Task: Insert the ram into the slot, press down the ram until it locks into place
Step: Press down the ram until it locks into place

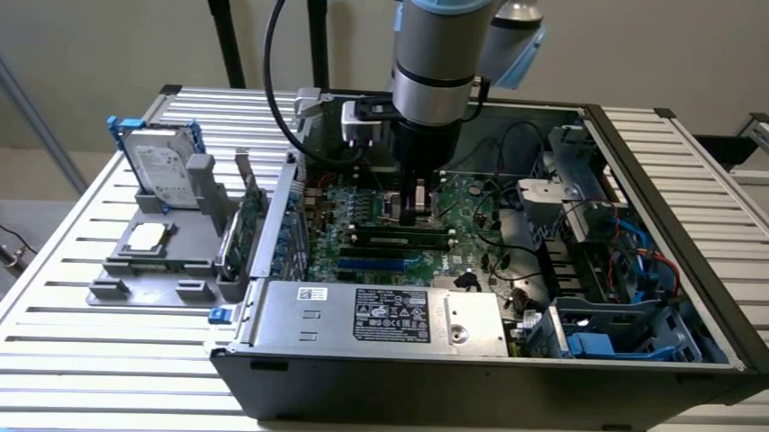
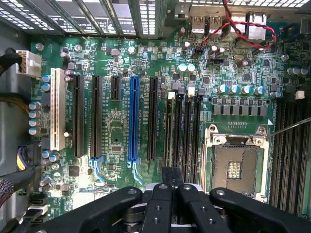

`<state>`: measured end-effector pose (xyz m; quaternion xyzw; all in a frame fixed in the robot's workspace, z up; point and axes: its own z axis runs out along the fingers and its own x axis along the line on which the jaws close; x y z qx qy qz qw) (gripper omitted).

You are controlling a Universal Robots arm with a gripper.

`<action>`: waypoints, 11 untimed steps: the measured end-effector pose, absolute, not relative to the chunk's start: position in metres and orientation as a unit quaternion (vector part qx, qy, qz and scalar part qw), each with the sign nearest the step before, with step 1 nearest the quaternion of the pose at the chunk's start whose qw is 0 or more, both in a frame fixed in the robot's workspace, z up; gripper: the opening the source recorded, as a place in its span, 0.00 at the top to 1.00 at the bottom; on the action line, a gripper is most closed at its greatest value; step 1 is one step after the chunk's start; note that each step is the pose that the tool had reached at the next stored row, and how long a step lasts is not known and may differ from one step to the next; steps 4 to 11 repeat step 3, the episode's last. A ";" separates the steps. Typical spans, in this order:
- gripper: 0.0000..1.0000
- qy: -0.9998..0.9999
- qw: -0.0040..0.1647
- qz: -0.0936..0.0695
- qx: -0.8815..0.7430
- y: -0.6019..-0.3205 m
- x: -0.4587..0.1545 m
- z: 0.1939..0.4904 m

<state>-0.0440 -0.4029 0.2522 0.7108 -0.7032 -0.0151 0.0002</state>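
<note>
Fingers (image 1: 417, 214) low over motherboard (image 1: 360, 225), ram (image 1: 402, 239) seated in slot (image 1: 397, 245)

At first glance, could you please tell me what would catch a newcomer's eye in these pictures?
The open computer case on the slatted table, with the robot arm reaching down into it. Its gripper sits low over the green motherboard, just above a memory stick lying along the black slots. In the wrist view, a bright blue slot and the silver-framed processor socket stand out.
</note>
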 end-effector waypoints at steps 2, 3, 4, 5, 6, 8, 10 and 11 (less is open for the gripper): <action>0.89 -0.703 0.000 -0.015 0.711 -0.403 -0.044 0.252; 0.89 -0.703 0.000 -0.015 0.711 -0.403 -0.044 0.252; 0.89 -0.703 0.000 -0.015 0.711 -0.403 -0.044 0.252; 0.89 -0.703 0.000 -0.015 0.711 -0.403 -0.044 0.252; 0.89 -0.703 0.000 -0.015 0.711 -0.403 -0.044 0.252; 0.89 -0.703 0.000 -0.015 0.711 -0.403 -0.044 0.252; 0.89 -0.703 0.000 -0.015 0.711 -0.403 -0.044 0.252; 0.89 -0.703 0.000 -0.015 0.711 -0.403 -0.044 0.252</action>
